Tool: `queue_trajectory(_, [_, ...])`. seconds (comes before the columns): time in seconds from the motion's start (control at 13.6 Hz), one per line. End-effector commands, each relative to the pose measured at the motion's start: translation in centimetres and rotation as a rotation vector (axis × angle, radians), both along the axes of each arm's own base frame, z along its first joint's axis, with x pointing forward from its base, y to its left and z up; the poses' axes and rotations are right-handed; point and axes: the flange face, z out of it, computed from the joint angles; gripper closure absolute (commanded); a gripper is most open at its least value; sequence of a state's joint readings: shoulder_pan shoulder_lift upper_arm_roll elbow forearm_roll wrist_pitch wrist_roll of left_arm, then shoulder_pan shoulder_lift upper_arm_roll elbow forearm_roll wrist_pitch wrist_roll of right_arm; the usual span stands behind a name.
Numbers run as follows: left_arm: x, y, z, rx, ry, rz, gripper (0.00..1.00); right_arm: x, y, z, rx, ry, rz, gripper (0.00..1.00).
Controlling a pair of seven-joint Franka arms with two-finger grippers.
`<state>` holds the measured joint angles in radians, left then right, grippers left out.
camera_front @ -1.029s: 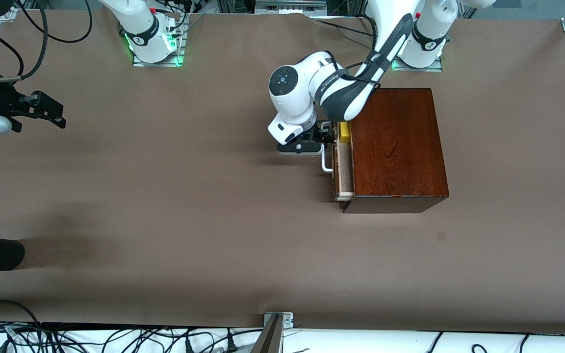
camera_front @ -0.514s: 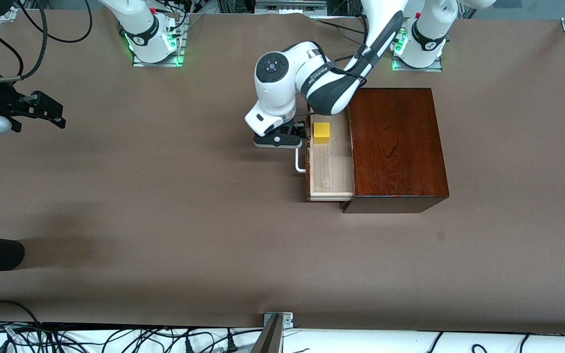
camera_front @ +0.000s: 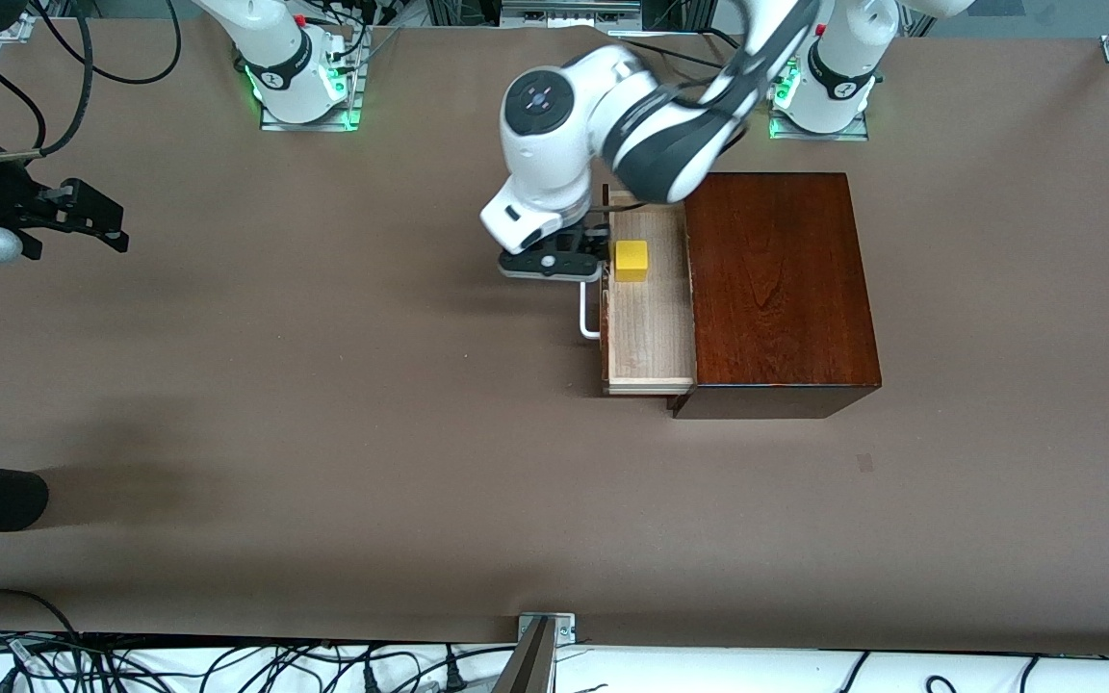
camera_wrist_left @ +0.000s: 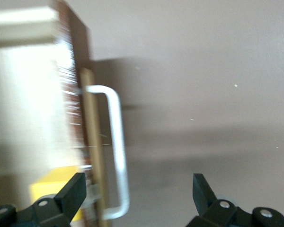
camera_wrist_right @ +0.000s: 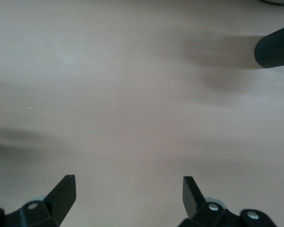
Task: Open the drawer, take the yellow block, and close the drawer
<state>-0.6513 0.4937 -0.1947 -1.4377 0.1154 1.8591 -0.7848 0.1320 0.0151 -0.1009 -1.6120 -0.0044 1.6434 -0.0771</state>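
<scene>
The drawer (camera_front: 649, 318) stands pulled out of the dark wooden box (camera_front: 776, 289), which sits near the table (camera_front: 323, 404) edge where the robots' bases stand, toward the left arm's end, and the yellow block (camera_front: 631, 261) lies on the drawer's pale floor close behind its front. The left gripper (camera_front: 585, 264) hangs over the white handle (camera_front: 589, 314), fingers spread wide and holding nothing. The right gripper (camera_front: 97, 219) waits wide open above bare table at the right arm's end.

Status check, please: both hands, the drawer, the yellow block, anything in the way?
Left hand open, over the white handle. Right hand open, waiting over bare table. Drawer pulled out, yellow block inside, untouched. Nothing blocking it.
</scene>
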Motion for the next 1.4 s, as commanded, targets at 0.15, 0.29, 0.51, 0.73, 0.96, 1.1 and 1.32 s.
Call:
queue_trajectory(0.15, [3.4, 11.3, 11.1, 0.019, -0.012, 0.007, 0.00, -0.1, -0.1, 0.4, 0.005, -0.004, -0.009, 0.00])
queue_trajectory(0.29, [4.8, 16.7, 13.6, 0.039, 0.014, -0.052, 0.00, -0.1, -0.1, 0.4, 0.005, -0.004, -0.009, 0.00])
queue_trajectory(0.51, [7.6, 25.2, 16.8, 0.038, 0.024, -0.102, 0.00, 0.0, 0.1, 0.5, 0.000, -0.008, -0.004, 0.00])
queue_trajectory(0.73, [9.0, 32.8, 18.7, 0.025, 0.030, -0.125, 0.00, -0.1, 0.3, 0.5, 0.003, -0.007, -0.001, 0.00])
queue_trajectory(0.96, [8.1, 39.5, 20.1, -0.020, 0.014, -0.104, 0.00, 0.4, 0.6, 0.1, 0.022, -0.009, -0.007, 0.00])
queue_trajectory(1.1, [6.6, 43.4, 19.9, -0.024, -0.021, -0.099, 0.00, 1.0, 2.8, -0.8, 0.058, -0.010, 0.027, 0.00])
queue_trajectory(1.32, [6.6, 46.8, 20.3, -0.029, -0.132, -0.036, 0.00, 0.6, 6.6, -0.3, 0.114, -0.010, 0.077, 0.00])
